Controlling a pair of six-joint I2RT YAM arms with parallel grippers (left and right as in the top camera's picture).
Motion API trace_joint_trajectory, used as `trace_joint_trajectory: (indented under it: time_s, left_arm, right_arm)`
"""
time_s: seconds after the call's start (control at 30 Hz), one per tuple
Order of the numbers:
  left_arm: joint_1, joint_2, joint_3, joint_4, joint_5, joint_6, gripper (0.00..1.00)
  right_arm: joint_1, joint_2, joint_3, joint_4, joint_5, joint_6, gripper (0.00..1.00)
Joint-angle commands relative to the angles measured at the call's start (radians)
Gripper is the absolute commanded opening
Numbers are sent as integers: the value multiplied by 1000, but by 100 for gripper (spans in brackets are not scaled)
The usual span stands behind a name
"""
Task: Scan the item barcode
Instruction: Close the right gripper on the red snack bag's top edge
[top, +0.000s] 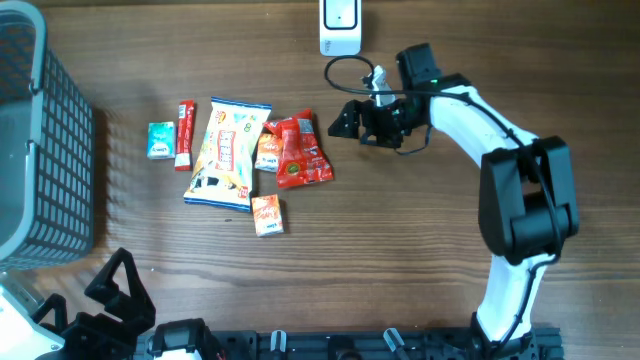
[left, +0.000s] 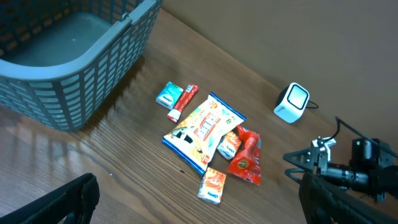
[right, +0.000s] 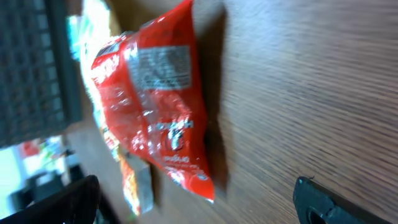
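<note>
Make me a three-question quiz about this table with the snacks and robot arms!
1. Where is the white scanner? A) on the table, by its far edge B) on the floor C) on a shelf
2. What colour is the pouch nearest the right hand? A) green B) red C) purple
3. How is the right hand? A) shut on the pouch B) shut on the scanner C) open, holding nothing

Answers: 1 A, it stands at the overhead view's top edge; 2 B, both views show red; 3 C, its fingers stand apart, short of the pouch.
</note>
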Motion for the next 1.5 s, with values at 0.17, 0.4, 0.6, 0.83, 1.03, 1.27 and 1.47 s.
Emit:
trace_joint_trajectory:
  time_s: [0.17,0.4,0.6,0.83,1.03,1.27,1.47]
  left_arm:
    - [3,0,4,3,11,0,100]
    - [3,0,4,3,11,0,100]
    - [4,0,4,3,11,0,100]
    - [4,0,4,3,11,0,100]
    - [4,0,4,3,11,0,100]
    - [4,0,4,3,11,0,100]
    - [4,0,4,3,11,0,100]
  right_arm:
    - [18,114,-38,66,-278,-11,99]
    - [40,126,-76,143,-262,80,95]
    - [90,127,-92,204,-206,167,84]
    - [127,128,-94,224,-118,227,59]
    - [127,128,-94,233,-78,244,18]
    - [127,128,-94,233,-60,262,4]
    - [125,111,-93,205,27,285,4]
